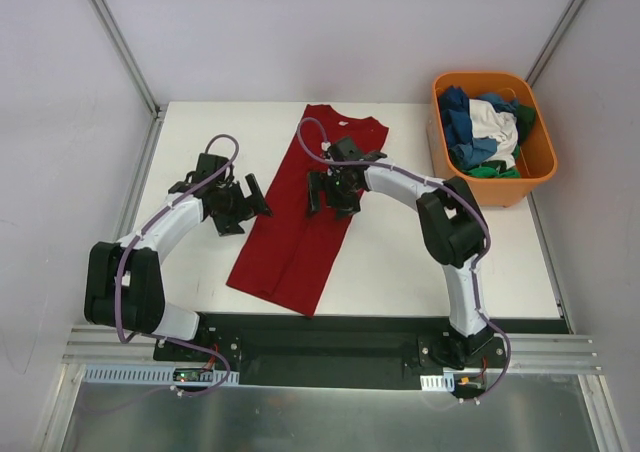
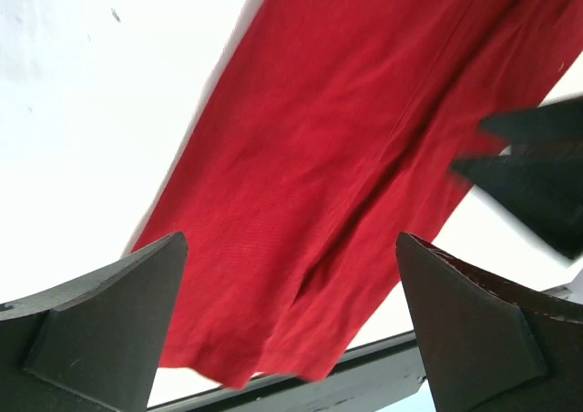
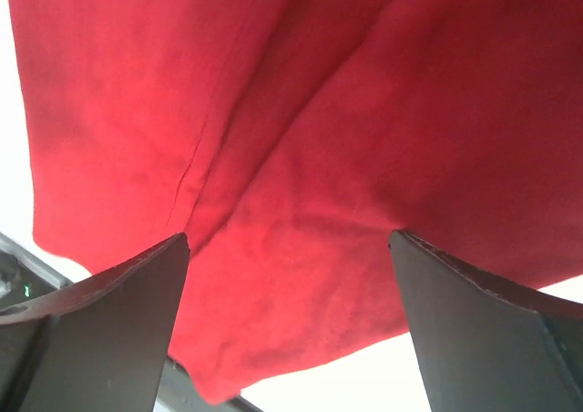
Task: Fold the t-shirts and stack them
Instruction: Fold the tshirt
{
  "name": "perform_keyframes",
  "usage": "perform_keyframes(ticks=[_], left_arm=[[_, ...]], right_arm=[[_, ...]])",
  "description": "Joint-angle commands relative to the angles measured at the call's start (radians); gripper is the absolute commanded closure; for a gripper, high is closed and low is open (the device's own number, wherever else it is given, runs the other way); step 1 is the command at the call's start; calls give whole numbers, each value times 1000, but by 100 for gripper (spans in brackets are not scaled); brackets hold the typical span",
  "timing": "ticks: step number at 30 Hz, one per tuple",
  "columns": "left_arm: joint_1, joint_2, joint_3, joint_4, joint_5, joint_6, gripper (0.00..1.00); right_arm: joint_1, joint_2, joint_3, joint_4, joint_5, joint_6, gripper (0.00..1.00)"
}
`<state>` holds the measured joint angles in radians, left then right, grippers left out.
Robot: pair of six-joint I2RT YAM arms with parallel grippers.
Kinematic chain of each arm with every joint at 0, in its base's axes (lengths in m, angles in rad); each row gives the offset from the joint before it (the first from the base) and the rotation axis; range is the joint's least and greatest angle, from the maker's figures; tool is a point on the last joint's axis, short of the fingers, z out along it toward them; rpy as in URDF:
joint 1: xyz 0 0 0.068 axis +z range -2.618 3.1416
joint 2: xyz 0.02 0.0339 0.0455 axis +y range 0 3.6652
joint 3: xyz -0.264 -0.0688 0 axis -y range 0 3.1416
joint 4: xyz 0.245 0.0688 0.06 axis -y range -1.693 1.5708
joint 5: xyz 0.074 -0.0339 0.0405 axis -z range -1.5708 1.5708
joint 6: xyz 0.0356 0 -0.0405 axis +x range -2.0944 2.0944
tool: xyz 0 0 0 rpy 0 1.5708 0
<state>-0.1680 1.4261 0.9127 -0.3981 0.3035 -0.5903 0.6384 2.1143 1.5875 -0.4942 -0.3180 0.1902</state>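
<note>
White table (image 1: 420, 262) w/ pale walls round it, seen from the top cam. Dark red t-shirt (image 1: 295, 227) lies flat about mid-table, folded lengthwise into a long strip. It runs on a diagonal: collar end at the far side, hem end down by the black base plate (image 1: 330, 337) at the near edge. In the left wrist view the shirt (image 2: 346, 157) has a long crease running down it, and the hem corner sits right at the table edge.

Left gripper (image 1: 248, 210) is wide open w/ nothing in it. It's over bare table just beside the shirt's left edge, and its cam looks across the cloth between both fingers (image 2: 109, 330).

Right gripper (image 1: 333, 200) is above the far half of the shirt, jaws also spread all the way, not clamped on anything. Its wrist view is basically all red fabric (image 3: 301, 111) w/ soft folds between the fingers (image 3: 483, 330). Can't tell if the tips touch the cloth or just hang over it.

Orange tub (image 1: 510, 187) is at the far right corner, well apart from the red shirt. It has a heap of other shirts (image 1: 480, 132) in it, blue, white and green, all crumpled tbh.
</note>
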Motion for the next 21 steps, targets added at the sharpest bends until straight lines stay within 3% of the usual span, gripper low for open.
perform_keyframes(ticks=[1, 9, 15, 21], left_arm=[[1, -59, -24, 7, 26, -9, 1], [-1, -27, -57, 8, 166, -5, 1], [-74, -7, -98, 7, 192, -14, 1], [-198, 13, -124, 7, 232, -20, 1]], right_arm=[[-66, 52, 39, -38, 33, 2, 3], [-183, 38, 54, -82, 62, -72, 3], [-215, -33, 107, -150, 85, -183, 3], [-172, -266, -49, -81, -13, -225, 3]])
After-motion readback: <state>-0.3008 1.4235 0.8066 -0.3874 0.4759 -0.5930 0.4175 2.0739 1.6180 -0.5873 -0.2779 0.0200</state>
